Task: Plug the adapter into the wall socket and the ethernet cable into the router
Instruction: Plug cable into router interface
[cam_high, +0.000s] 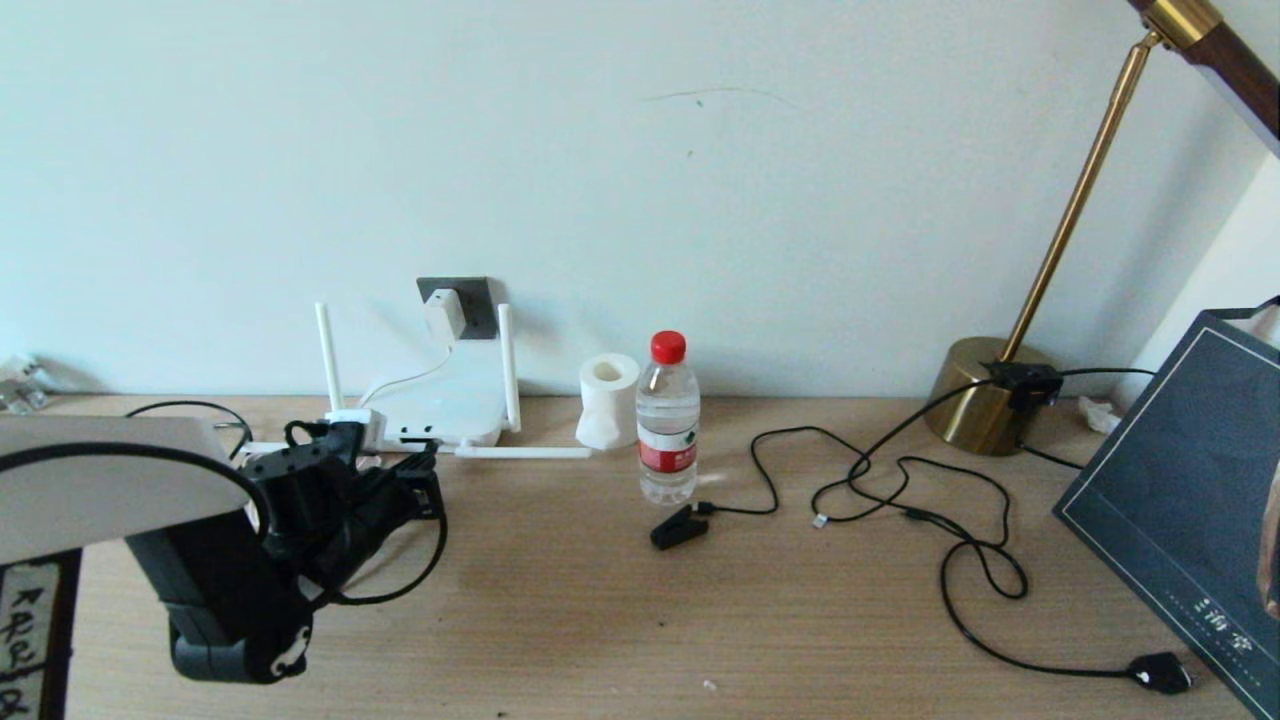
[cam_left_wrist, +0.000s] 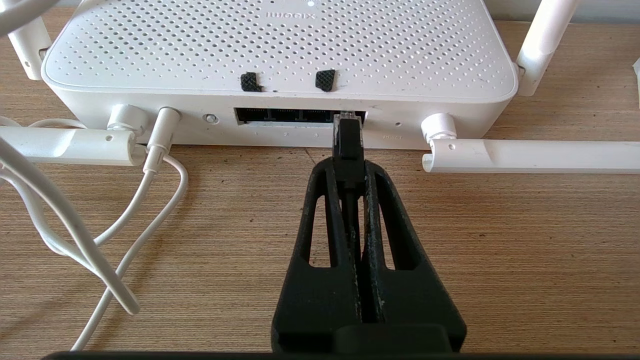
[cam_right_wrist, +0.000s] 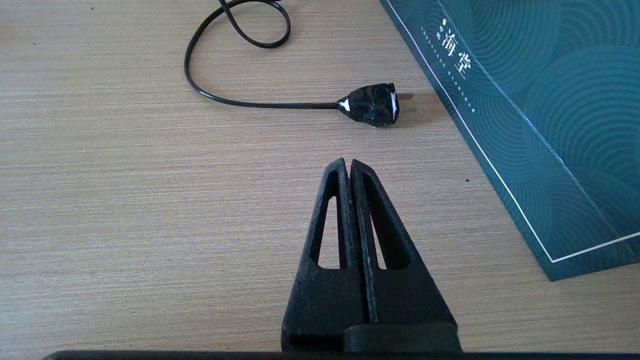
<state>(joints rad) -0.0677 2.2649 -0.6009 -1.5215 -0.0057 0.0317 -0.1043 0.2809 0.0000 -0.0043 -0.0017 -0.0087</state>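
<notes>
**A:** From the head view, where do things stand?

**B:** The small white boxy adapter already sits in the dark grey square wall socket at about twelve o'clock from the flat white plastic router, its thin white cord dropping to the router. So I'd say the first half is done. The left gripper is low on the wooden table, just at six o'clock of the router.

**A:** And the left wrist view?

**B:** There the left gripper is pinched tight on the black-booted plug of the ethernet cable. The clear tip is at the mouth of the last dark port in the row; whether it's fully seated I can't tell. I reckon the insertion step is in hand, and next it wants a straight push towards twelve o'clock until it latches, then letting go.

**A:** The right wrist view?

**B:** The right gripper is closed on nothing, parked over the table, a chunky black two-pin plug at twelve o'clock from it.

**A:** Any containers?

**B:** In the head view, a clear plastic water bottle with a red cap at three o'clock of the router, mostly full. And a dark teal paper bag at far right; its inside isn't visible.
</notes>
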